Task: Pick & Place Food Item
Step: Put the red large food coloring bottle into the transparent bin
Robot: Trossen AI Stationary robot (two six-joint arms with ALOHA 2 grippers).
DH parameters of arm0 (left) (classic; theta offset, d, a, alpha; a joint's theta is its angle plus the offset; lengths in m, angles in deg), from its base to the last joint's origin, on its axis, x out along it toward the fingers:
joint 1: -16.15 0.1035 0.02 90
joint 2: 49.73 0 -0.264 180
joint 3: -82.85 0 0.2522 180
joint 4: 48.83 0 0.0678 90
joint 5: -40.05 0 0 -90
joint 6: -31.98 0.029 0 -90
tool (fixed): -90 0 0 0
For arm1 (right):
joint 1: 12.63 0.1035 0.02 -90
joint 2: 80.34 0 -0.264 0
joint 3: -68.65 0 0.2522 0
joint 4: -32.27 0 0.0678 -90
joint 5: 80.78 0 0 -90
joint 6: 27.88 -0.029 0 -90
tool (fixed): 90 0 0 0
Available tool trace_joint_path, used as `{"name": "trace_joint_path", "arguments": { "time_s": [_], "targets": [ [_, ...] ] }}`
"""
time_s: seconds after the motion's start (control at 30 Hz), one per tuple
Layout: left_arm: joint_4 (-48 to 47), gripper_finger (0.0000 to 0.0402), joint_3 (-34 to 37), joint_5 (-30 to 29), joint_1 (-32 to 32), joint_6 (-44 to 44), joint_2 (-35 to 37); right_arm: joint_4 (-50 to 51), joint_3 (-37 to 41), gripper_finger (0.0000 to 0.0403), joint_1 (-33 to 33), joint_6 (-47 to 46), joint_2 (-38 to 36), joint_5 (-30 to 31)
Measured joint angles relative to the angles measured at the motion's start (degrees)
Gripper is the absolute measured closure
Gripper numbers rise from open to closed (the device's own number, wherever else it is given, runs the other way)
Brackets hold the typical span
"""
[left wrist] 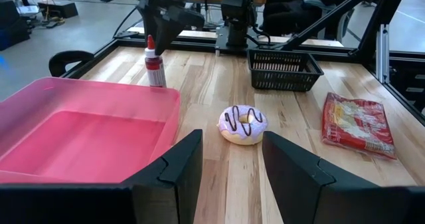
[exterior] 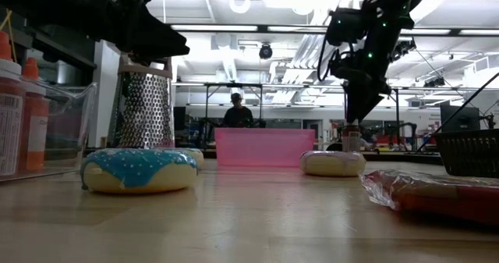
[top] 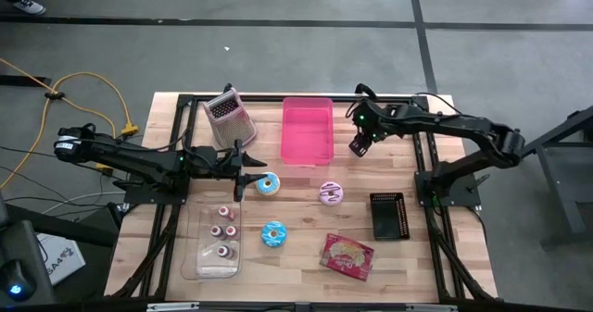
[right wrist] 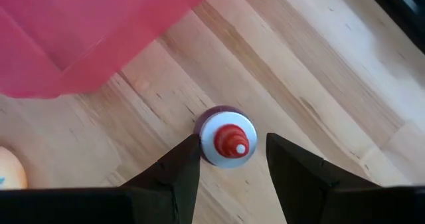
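1. Target: small red bottle (right wrist: 226, 140) with a white collar and red nozzle, upright on the worktop (top: 306, 247), just beside the outer corner of the pink bin (top: 308, 130).
2. My right gripper (right wrist: 229, 156) hangs straight above it, pointing down. Fingers parted, holding nothing; the cap sits in the gap between the tips, slightly toward one finger.
3. Judgement: this is the pre-grasp hover. To do it well:
   - nudge sideways so the cap is centred between the fingers before descending;
   - come down vertically, no tilt. The bottle looks narrow and top-heavy, so an off-centre finger would likely tip it;
   - close on the body below the collar, not on the nozzle, which would probably slip;
   - keep the finger nearer the bin clear of its wall.
4. My left gripper (left wrist: 229, 164) is well above the worktop by the blue-iced donut (top: 268, 184), also parted and empty, facing the purple-iced donut (left wrist: 242, 123). Waiting.
5. Further out: second blue donut (top: 273, 234), red snack packet (top: 347, 255), black wire basket (top: 389, 216), metal grater (top: 229, 118), clear tray (top: 211, 266) with four more bottles. None in the descent path.
6. Risk, as I read it: knocking the bottle against the bin corner on approach.
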Motion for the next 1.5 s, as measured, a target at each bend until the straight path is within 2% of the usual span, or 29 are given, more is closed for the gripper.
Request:
{"name": "trace_joint_path", "arguments": {
  "time_s": [1.5],
  "targets": [
    [0.0,0.025,0.0,-0.1,0.0,0.0,0.0,-0.4,0.0,0.0243,0.5,0.4,0.3,-0.4]
  ]
}}
